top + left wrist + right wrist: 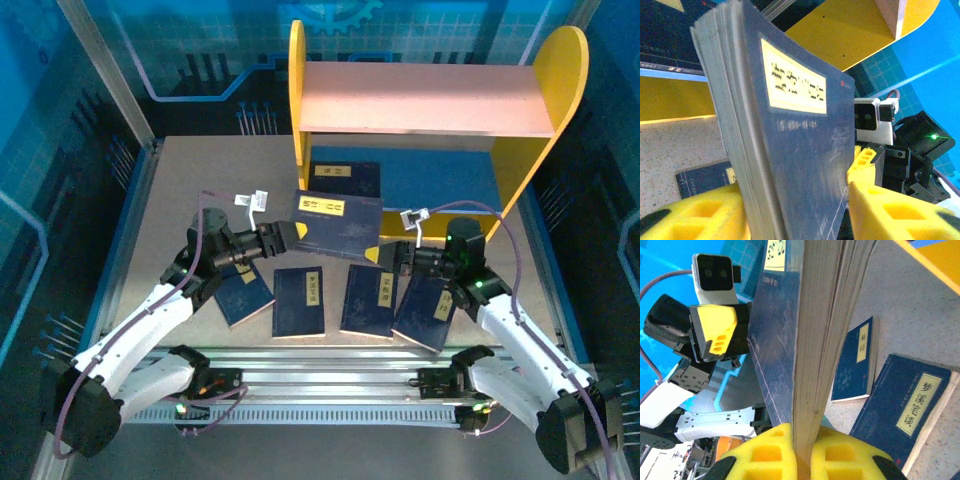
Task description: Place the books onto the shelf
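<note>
Starting left on the table (170,200): four books (298,302) lie flat in a row near the arms, and the leftmost is half covered by the left arm, its label still in sight; the left gripper (287,240) reaches in at the left end of the held book (340,225), which hangs above the table in front of the shelf (420,110), between the two arms; from overhead its fingers are too small to judge; the left wrist view puts a yellow finger (695,215) on each side of the book, yet whether they press it or stand just off it I cannot tell; that view also shows the cover's big yellow label (795,82), characters blurred, unreadable; another book (345,178) lies flat on the shelf's blue lower board, whose back is hidden under the top board; over to the right, the right gripper (801,435) is clenched on the held book's page edge, plain in its wrist view, where overhead it is just a dark shape at the book's right end; the right wrist view also catches two table books, one label (920,405) reading 梦溪笔谈, the other too small to read in full.
</note>
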Controlling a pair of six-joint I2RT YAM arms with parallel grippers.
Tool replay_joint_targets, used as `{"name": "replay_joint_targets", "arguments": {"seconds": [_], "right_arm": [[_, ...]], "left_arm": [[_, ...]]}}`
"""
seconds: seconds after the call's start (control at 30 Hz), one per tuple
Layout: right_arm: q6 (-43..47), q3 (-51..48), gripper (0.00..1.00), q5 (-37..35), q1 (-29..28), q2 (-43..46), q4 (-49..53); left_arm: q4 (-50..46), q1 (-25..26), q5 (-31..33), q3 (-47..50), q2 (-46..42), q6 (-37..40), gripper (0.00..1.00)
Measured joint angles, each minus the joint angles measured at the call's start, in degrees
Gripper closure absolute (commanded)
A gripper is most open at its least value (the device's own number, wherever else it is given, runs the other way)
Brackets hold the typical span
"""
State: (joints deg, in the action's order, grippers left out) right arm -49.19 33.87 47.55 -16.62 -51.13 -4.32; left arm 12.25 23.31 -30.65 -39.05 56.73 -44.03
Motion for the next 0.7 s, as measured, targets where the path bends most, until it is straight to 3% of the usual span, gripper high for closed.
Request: {"name": "replay_joint_targets", "arguments": {"seconds": [0.33, 0.7], "right_arm": [[9.8, 7.4, 0.94, 4.0, 9.3, 0.0, 14.3], [19.9, 15.0, 0.93, 3.7, 11.2, -8.1, 21.2]], "left_arm": [[-12.0, 0.0, 5.5, -2.1, -2.5, 1.5, 0.36], [-26.6, 0.0, 14.2, -5.6, -10.2, 3.9, 0.33]]}}
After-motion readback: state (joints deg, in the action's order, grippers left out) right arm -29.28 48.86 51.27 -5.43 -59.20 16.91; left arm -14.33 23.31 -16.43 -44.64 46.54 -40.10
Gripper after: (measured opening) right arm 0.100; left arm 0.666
